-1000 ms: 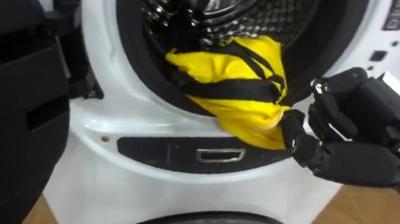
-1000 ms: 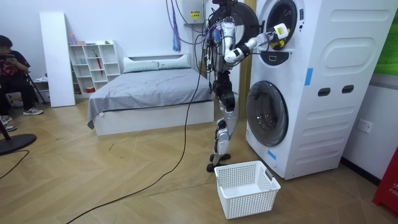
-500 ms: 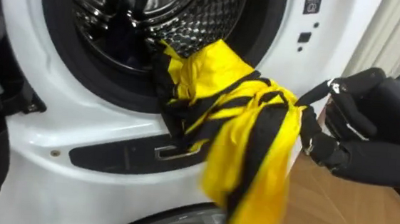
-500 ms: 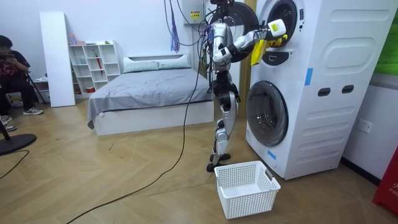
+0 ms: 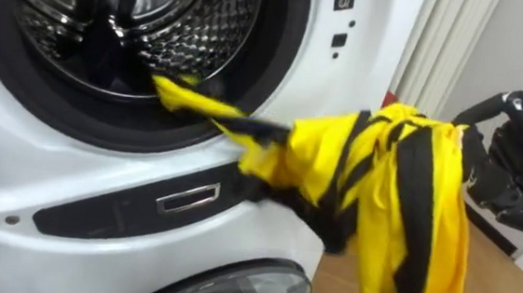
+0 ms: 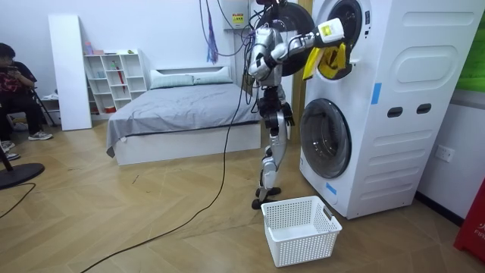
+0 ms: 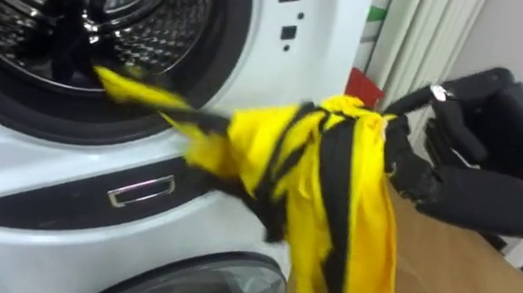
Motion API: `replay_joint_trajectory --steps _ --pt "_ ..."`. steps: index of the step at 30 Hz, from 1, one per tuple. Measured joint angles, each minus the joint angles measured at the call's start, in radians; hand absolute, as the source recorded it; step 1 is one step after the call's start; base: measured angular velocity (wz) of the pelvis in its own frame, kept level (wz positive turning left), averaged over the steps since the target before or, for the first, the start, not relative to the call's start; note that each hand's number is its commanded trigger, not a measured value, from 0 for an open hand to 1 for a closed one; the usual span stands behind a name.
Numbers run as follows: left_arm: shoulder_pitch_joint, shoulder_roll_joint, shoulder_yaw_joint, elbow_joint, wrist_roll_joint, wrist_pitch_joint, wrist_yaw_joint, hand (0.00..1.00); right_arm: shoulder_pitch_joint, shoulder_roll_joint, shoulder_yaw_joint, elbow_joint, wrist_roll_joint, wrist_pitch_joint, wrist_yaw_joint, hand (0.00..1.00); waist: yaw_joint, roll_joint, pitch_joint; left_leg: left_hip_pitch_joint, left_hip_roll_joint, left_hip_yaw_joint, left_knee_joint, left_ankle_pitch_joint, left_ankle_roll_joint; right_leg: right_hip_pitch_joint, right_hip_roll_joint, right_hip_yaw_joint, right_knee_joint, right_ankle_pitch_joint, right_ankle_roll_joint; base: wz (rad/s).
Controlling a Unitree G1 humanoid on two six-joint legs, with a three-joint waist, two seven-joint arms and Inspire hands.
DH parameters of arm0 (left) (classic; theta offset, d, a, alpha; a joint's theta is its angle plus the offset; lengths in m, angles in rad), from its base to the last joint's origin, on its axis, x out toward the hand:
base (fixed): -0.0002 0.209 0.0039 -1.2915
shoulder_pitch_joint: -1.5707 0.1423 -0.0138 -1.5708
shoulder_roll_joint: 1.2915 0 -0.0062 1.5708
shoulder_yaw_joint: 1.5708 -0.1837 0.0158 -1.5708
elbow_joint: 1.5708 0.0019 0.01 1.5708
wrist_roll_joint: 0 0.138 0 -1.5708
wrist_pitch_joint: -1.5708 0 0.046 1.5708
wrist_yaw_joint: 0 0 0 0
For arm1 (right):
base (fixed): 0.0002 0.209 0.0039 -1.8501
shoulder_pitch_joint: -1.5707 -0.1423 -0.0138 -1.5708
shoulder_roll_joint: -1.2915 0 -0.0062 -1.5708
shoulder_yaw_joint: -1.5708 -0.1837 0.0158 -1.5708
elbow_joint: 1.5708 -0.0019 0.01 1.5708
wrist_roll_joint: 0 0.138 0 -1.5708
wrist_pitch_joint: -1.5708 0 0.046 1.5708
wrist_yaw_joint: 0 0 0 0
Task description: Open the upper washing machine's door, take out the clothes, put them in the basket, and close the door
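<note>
A yellow garment with black stripes [image 5: 371, 174] stretches from the rim of the open upper washing machine drum [image 5: 112, 22] out to the right. One thin end [image 5: 177, 93] lies over the drum's dark door seal; the bulk hangs free below my right hand [image 5: 512, 176]. That hand is shut on the cloth's top, right of the machine's front. In the room view I stand facing the stacked white machines [image 6: 379, 106], right arm raised at drum height, with the garment [image 6: 331, 61] dangling from it.
A white laundry basket [image 6: 299, 227] stands on the wooden floor by my feet, before the lower machine's round door [image 6: 326, 136]. A handle recess [image 5: 187, 199] sits under the drum. A bed [image 6: 182, 110], white shelves [image 6: 114, 76] and a seated person [image 6: 15, 83] lie behind me.
My right hand has drawn the garment out of the drum and to the right; it was bunched in the opening and now hangs mostly outside. The eye view has swung right.
</note>
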Motion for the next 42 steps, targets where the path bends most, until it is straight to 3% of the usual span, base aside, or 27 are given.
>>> replay_joint_trajectory --steps 6,7,13,19,21,24,27,30,35,39,42 --pt "0.029 0.0 0.02 -0.001 -0.001 -0.007 0.018 0.0 -0.005 -0.011 -0.081 0.087 -0.003 0.0 -0.066 1.0 -0.025 -0.002 0.0025 0.009 0.009 0.023 -0.008 -0.002 -0.012 0.0 0.009 0.022 -0.002 -0.001 -0.004 -0.12" --pt "0.039 0.0 0.028 -0.001 -0.001 -0.014 0.02 0.0 -0.004 -0.01 -0.091 0.095 -0.002 0.0 -0.085 1.0 -0.028 -0.008 0.0062 0.01 0.011 0.028 -0.008 -0.004 -0.016 0.0 0.011 0.026 -0.002 0.0 -0.005 -0.21" --pt "0.059 0.0 0.039 0.001 0.0 -0.029 0.059 0.0 -0.004 -0.006 -0.112 0.103 0.002 -0.001 -0.148 1.0 -0.054 -0.012 0.0085 0.016 0.022 0.051 -0.007 -0.012 -0.03 0.0 0.021 0.05 -0.003 0.001 -0.017 -0.13" --pt "0.044 0.0 0.04 0.005 0.0 -0.031 0.055 0.0 0.017 -0.006 -0.162 0.152 0.006 -0.002 -0.145 1.0 -0.09 -0.009 0.0069 0.014 0.024 0.058 -0.007 -0.017 -0.037 0.0 0.023 0.057 -0.01 0.0 -0.021 -0.03" --pt "0.042 0.001 0.04 0.012 0.0 -0.03 0.05 0.0 0.042 -0.006 -0.168 0.153 0.006 -0.002 -0.141 1.0 -0.086 -0.005 0.0042 0.016 0.026 0.065 -0.006 -0.018 -0.039 0.001 0.024 0.064 -0.012 0.001 -0.023 -0.13" --pt "0.033 0.002 0.039 0.022 -0.001 -0.021 0.049 0.0 0.064 -0.006 -0.161 0.153 0.004 -0.002 -0.118 1.0 -0.081 -0.004 0.0078 0.017 0.031 0.078 -0.006 -0.019 -0.042 -0.001 0.028 0.077 -0.012 0.002 -0.025 -0.13" --pt "0.007 0.017 0.008 0.04 -0.002 -0.014 0.049 0.0 0.062 -0.006 -0.133 0.183 0.0 -0.001 -0.108 1.0 -0.075 -0.009 0.0165 0.012 0.035 0.08 -0.002 -0.022 -0.044 -0.011 0.032 0.081 -0.005 0.002 -0.026 -0.06" --pt "-0.029 0.03 -0.04 0.044 -0.012 0.002 0.049 0.0 0.061 -0.005 -0.054 0.212 -0.026 0.01 -0.106 1.0 -0.063 -0.007 0.0192 -0.023 0.041 0.084 0.014 -0.023 -0.044 -0.052 0.037 0.086 0.011 0.001 -0.029 -0.08" --pt "-0.095 0.031 -0.118 0.08 -0.01 -0.004 0.049 0.0 0.046 -0.007 0.079 0.312 -0.072 0.01 -0.101 1.0 -0.013 0.005 0.0224 -0.051 0.041 0.086 0.016 -0.022 -0.044 -0.094 0.04 0.095 0.034 0.001 -0.029 -0.18" --pt "-0.132 0.031 -0.155 0.127 -0.02 -0.029 0.05 0.0 -0.022 -0.006 0.161 0.472 -0.119 0.009 -0.104 1.0 0.014 0.038 0.0162 -0.108 0.044 0.085 0.03 -0.023 -0.042 -0.168 0.043 0.08 0.08 0.005 -0.023 -0.18" --pt "-0.131 0.036 -0.175 0.132 -0.023 -0.042 0.051 0.0 -0.052 0.001 0.217 0.558 -0.148 0.003 -0.101 1.0 0.037 0.059 0.0176 -0.134 0.043 0.084 0.028 -0.023 -0.041 -0.204 0.042 0.069 0.092 0.005 -0.022 -0.16"
